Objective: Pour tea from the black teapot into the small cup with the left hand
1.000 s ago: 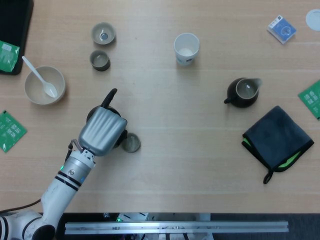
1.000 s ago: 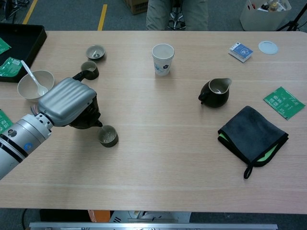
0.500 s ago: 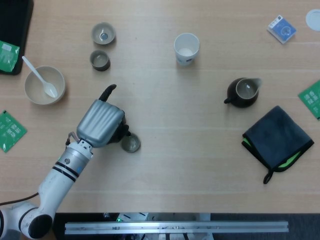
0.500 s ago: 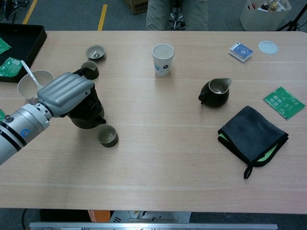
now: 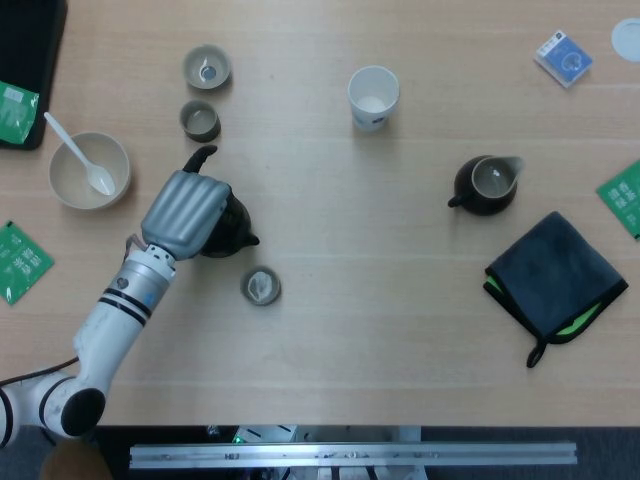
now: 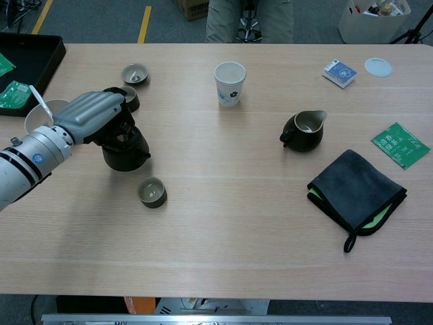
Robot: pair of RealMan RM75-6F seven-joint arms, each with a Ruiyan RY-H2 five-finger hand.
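Observation:
My left hand point(image 5: 183, 212) point(image 6: 89, 114) grips the black teapot point(image 5: 229, 228) point(image 6: 126, 152) from the side, covering most of its top. The pot stands upright on or just over the table, spout toward the small cup point(image 5: 260, 287) point(image 6: 152, 192). That cup sits apart from the pot, a little nearer the table's front edge, with pale liquid showing inside. A black finger of my hand sticks out behind it. My right hand appears in neither view.
Two more small cups point(image 5: 200, 120) point(image 5: 207, 67) stand behind the teapot. A bowl with a white spoon point(image 5: 89, 170) is at the left. A paper cup point(image 5: 373, 97), a dark pitcher point(image 5: 487, 184), a folded dark cloth point(image 5: 555, 275) and green packets point(image 5: 20, 259) lie around.
My left hand has carried the teapot back and to the left, away from the small cup, and brought it from tilted to upright. The cup stayed where it was.

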